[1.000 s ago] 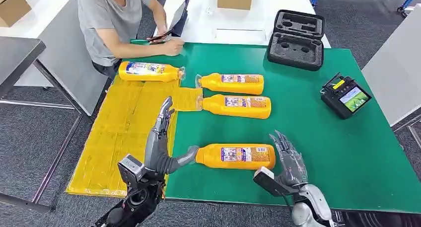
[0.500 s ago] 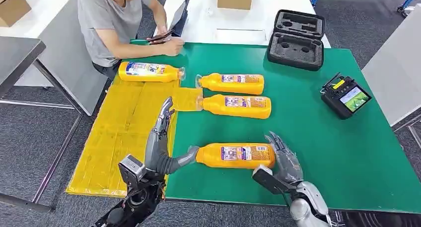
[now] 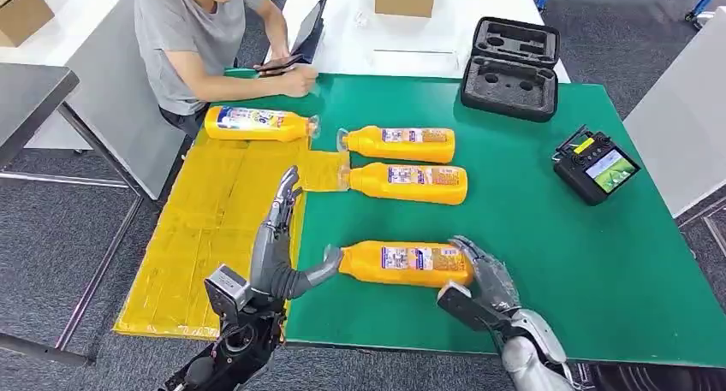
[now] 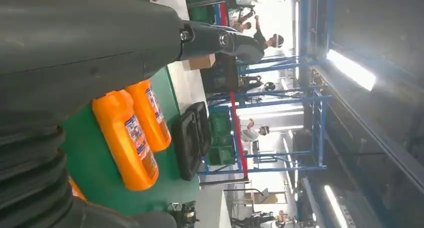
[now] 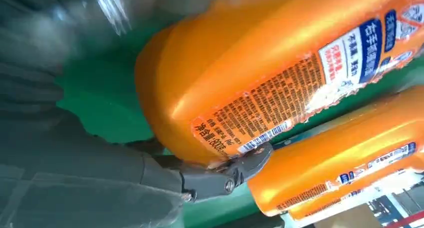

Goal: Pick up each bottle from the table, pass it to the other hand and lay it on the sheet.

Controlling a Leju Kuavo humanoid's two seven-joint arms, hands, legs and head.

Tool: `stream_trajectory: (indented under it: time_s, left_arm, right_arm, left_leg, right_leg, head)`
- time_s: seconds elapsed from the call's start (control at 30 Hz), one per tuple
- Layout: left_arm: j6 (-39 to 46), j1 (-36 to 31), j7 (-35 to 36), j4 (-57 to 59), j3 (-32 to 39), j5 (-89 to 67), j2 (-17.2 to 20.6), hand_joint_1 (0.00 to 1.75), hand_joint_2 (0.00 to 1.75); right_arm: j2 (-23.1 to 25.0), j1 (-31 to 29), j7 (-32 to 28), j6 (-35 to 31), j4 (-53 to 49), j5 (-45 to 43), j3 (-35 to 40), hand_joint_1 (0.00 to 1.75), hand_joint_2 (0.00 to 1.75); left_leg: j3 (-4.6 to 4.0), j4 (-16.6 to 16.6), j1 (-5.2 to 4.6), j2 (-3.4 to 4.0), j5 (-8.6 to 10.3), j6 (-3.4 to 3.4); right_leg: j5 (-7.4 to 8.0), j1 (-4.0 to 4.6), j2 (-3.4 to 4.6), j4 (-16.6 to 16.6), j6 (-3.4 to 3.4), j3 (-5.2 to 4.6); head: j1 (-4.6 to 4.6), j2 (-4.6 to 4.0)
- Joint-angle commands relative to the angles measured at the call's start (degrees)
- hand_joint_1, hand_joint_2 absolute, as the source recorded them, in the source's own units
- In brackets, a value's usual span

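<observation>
Bottles: four orange ones lay on their sides. The nearest bottle (image 3: 406,263) sat on the green table (image 3: 548,254) near the front edge, cap pointing left, slightly tilted. The right hand (image 3: 479,275) was at its base end, fingers wrapped over and around the bottom of the bottle; the right wrist view confirmed fingers (image 5: 220,175) pressed against the bottle's base (image 5: 240,88), thumb side blurred. It looked like a grasp on the base, but I couldn't tell whether the bottle was off the table.

The left hand (image 3: 276,237) was held upright at the boundary between the yellow sheet (image 3: 205,228) and the green table, fingers straight and together pointing far, thumb stuck out right, its tip touching or just short of the nearest bottle's cap. It held nothing.

Two more bottles lay further back on the table, one behind the other: the middle bottle (image 3: 407,183) with its cap end just over the sheet's edge, and the far-centre bottle (image 3: 401,144) beyond it. The fourth bottle (image 3: 257,123) lay on the far end of the sheet, cap pointing right.

A person in a grey shirt (image 3: 193,32) sat at the far left corner. A black foam case (image 3: 511,66) lay far right, and a controller with a screen (image 3: 596,165) sat at the right side.
</observation>
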Motion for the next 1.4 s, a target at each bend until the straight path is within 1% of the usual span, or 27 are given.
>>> stream_trajectory:
  time_s: [0.03, 0.13, 0.23, 0.33, 0.37, 0.4, 0.57, 0.67, 0.73, 0.8, 0.83, 0.87, 0.97, 1.17, 1.2, 1.4]
  left_arm:
    - [0.4, -1.1, -4.0, 2.1, -0.7, 0.1, 1.1, 0.0, 1.75]
    - [0.3, -1.1, -4.0, 2.1, -0.7, 0.2, 1.1, 0.0, 1.75]
    - [0.3, -1.0, -4.0, 2.0, -0.7, 0.3, 1.2, 0.0, 1.75]
    - [0.2, -1.0, -4.0, 1.9, -0.8, 0.4, 1.2, 0.0, 1.75]
    - [0.1, -1.1, -4.0, 2.0, -0.8, 0.5, 1.1, 0.0, 1.75]
    - [0.1, -1.1, -4.0, 2.0, -0.8, 0.5, 1.1, 0.0, 1.75]
    - [0.3, -1.3, -4.0, 2.1, -0.6, 0.4, 0.8, 0.0, 1.75]
    - [2.4, -1.0, -4.0, 0.7, -0.3, 0.2, 0.9, 0.0, 1.75]
    - [3.6, -0.8, -4.0, 0.2, 0.3, 0.8, 0.7, 0.0, 1.75]
    - [3.8, -0.9, -4.0, 0.3, 0.6, 0.8, 0.6, 0.0, 1.75]
    - [4.2, -0.9, -4.0, 0.3, 0.7, 0.7, 0.4, 0.0, 1.75]
    - [4.2, -0.9, -4.0, 0.3, 0.8, 0.8, 0.4, 0.0, 1.75]
    - [4.2, -0.9, -4.0, 0.3, 0.8, 0.8, 0.4, 0.0, 1.75]
    - [5.4, -0.7, -4.0, -0.3, 0.7, 0.7, 0.6, 0.0, 1.75]
    - [5.5, -0.7, -4.0, -0.4, 0.7, 0.7, 0.6, 0.0, 1.75]
    - [5.7, -0.7, -4.0, -0.3, 0.8, 0.8, 0.9, 0.0, 1.75]
  right_arm:
    - [-1.5, -5.0, -1.3, 1.0, 9.2, -0.3, 3.4, 1.75, 1.75]
    - [-0.9, -5.4, -1.1, 0.3, 9.6, -0.7, 3.4, 1.75, 1.75]
    - [-0.8, -5.1, -1.0, 0.1, 9.4, -0.9, 3.3, 1.75, 1.75]
    - [-1.1, -5.0, -0.8, 0.3, 9.7, -1.1, 3.4, 1.75, 1.75]
    - [-1.2, -5.0, -0.7, 0.5, 10.1, -1.2, 3.4, 1.75, 1.75]
    - [-1.2, -5.0, -0.7, 0.5, 10.1, -1.2, 3.4, 1.75, 1.75]
    - [-0.8, -5.3, -1.0, 0.7, 10.8, -2.4, 2.7, 1.75, 1.75]
    - [0.1, -5.2, -3.0, 0.7, 10.3, -5.4, 1.2, 1.75, 1.75]
    - [0.9, -5.0, -5.9, 1.8, 9.2, -9.1, -0.1, 1.75, 1.75]
    - [1.1, -5.0, -6.5, 1.9, 8.8, -9.9, -0.4, 1.75, 1.75]
    - [1.5, -4.8, -7.7, 2.0, 8.2, -11.2, -1.0, 1.75, 1.75]
    - [1.8, -4.7, -7.9, 2.1, 7.6, -11.9, -1.1, 1.75, 1.75]
    - [1.8, -4.7, -7.9, 2.1, 7.6, -11.9, -1.1, 1.75, 1.75]
    - [2.1, -3.2, -7.9, 3.3, 3.5, -18.9, -1.9, 1.75, 1.75]
    - [2.0, -3.1, -7.9, 3.4, 3.4, -19.5, -1.9, 1.75, 1.75]
    - [2.0, -2.8, -7.9, 3.9, 3.3, -21.5, -1.9, 1.75, 1.75]
  left_leg:
    - [0.08, 0.0, 0.01, 0.07, 0.0, -0.04]
    - [0.19, -0.1, 0.04, 0.18, -0.01, -0.09]
    - [0.14, -0.1, 0.03, 0.08, 0.0, -0.06]
    - [0.11, 0.0, 0.02, 0.08, 0.0, -0.05]
    - [0.26, -0.1, 0.06, 0.17, -0.01, -0.13]
    - [0.13, 0.0, 0.02, 0.07, -0.01, -0.06]
    - [0.2, -0.1, 0.03, 0.09, 0.0, -0.07]
    - [0.18, -0.1, 0.04, 0.11, 0.01, -0.09]
    - [0.1, 0.0, 0.03, 0.07, 0.0, -0.06]
    - [0.13, 0.0, 0.04, 0.08, -0.01, -0.08]
    - [0.12, 0.0, 0.03, 0.09, 0.0, -0.05]
    - [0.25, -0.1, 0.07, 0.17, -0.02, -0.13]
    - [0.16, 0.0, 0.05, 0.12, -0.03, -0.09]
    - [0.11, 0.0, 0.02, 0.07, -0.01, -0.07]
    - [0.15, 0.0, 0.05, 0.15, -0.01, -0.1]
    - [0.06, 0.0, 0.01, 0.08, 0.0, -0.05]
  right_leg:
    - [0.02, 0.01, 0.05, 0.0, -0.04, 0.06]
    - [0.04, 0.05, 0.14, -0.1, -0.11, 0.16]
    - [0.03, 0.03, 0.04, -0.1, -0.06, 0.12]
    - [0.02, 0.03, 0.04, 0.0, -0.05, 0.09]
    - [0.05, 0.08, 0.1, -0.1, -0.14, 0.23]
    - [0.02, 0.04, 0.03, -0.1, -0.06, 0.13]
    - [0.03, 0.04, 0.03, -0.1, -0.08, 0.19]
    - [0.04, 0.05, 0.05, -0.1, -0.09, 0.16]
    - [0.03, 0.04, 0.03, 0.0, -0.06, 0.09]
    - [0.03, 0.04, 0.04, 0.0, -0.07, 0.12]
    - [0.05, 0.03, 0.06, 0.0, -0.03, 0.11]
    - [0.06, 0.08, 0.12, -0.1, -0.11, 0.23]
    - [0.03, 0.06, 0.08, 0.0, -0.07, 0.13]
    - [0.03, 0.03, 0.05, 0.0, -0.05, 0.1]
    - [0.06, 0.06, 0.11, -0.1, -0.08, 0.13]
    - [0.04, 0.01, 0.06, 0.0, -0.03, 0.05]
  head:
    - [0.0, -0.02]
    - [0.0, -0.02]
    - [0.0, -0.02]
    - [0.0, -0.02]
    - [0.0, -0.02]
    - [0.0, -0.02]
    - [0.0, 0.0]
    - [0.0, -0.02]
    - [0.0, -0.02]
    - [0.0, -0.02]
    - [0.0, -0.02]
    - [0.0, -0.02]
    - [0.0, -0.02]
    - [0.0, -0.02]
    - [0.0, -0.02]
    - [-0.02, -0.02]
